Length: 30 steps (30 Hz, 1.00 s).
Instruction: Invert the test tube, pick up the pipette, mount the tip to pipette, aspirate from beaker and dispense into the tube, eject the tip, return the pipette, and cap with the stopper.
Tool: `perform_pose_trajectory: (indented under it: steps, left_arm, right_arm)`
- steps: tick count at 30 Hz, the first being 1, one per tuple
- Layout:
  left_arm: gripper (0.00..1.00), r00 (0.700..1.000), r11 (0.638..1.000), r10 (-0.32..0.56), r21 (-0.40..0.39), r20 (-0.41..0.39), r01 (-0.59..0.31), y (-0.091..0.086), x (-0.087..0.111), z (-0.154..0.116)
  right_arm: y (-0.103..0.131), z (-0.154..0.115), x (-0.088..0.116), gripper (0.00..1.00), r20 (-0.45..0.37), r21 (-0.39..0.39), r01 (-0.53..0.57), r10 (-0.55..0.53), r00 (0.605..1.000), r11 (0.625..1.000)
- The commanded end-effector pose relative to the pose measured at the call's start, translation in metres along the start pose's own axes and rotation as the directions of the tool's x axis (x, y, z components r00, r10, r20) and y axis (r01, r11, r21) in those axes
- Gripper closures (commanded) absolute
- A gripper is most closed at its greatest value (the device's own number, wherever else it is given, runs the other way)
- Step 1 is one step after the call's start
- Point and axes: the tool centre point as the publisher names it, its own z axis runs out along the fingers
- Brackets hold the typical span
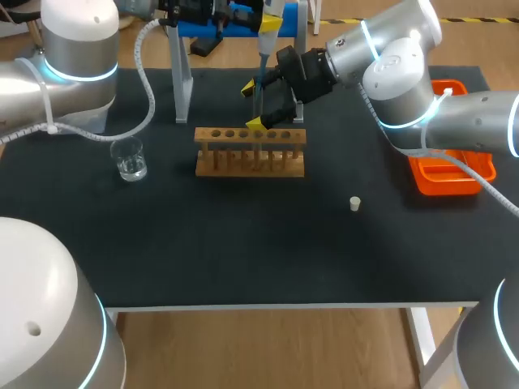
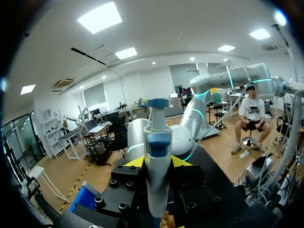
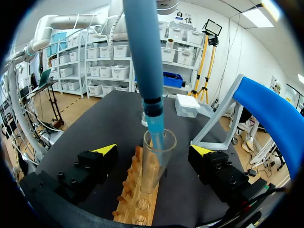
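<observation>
So, going from the left: the beaker [image 1: 130, 159] sits near the left side of the table with a bit of clear liquid in it, and the stand [image 1: 183, 81] is further back, just right of it. The left gripper [image 2: 157, 162] is clamped on the pipette [image 2: 157, 142], one finger on each side of the body below the plunger head, and holds it upright over the rack [image 1: 250, 162]. From the right wrist view the blue tip [image 3: 155, 124] is poked just inside the mouth of the tube [image 3: 154, 166], which stands upright in a rack hole, so I'd guess we're at the dispense step. Can't tell if there's liquid in the tube yet. The right gripper [image 3: 153, 151] is spread wide with the tube between its fingers, both clear of the glass, so it's holding nothing. The tube is thin glass, I reckon: light, slick and easy to crack. If it needs steadying I'd take it on the wall a bit under the rim, with a soft squeeze. Further right and nearer, the little white stopper [image 1: 354, 203] lies alone on the mat. It's tiny and light, probably rubbery, so pinch it by its sides. The orange tray [image 1: 466, 185] is at the far right edge.
</observation>
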Motion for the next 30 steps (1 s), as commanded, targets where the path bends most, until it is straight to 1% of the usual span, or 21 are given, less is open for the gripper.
perform_pose_trajectory:
  steps: [1,30]
  left_arm:
    - [1.0,1.0,1.0,-0.003,-0.002,-0.002,0.003,0.0015,-0.0001,-0.0004]
    - [1.0,1.0,1.0,-0.015,0.004,0.005,0.015,0.0106,-0.0025,0.0051]
  right_arm:
    - [0.0,-0.0012,0.0004,0.0,0.0,0.001,0.001,-0.001,1.0,1.0]
    - [0.0,-0.0012,0.0004,0.0,0.0,0.001,0.001,-0.001,1.0,1.0]
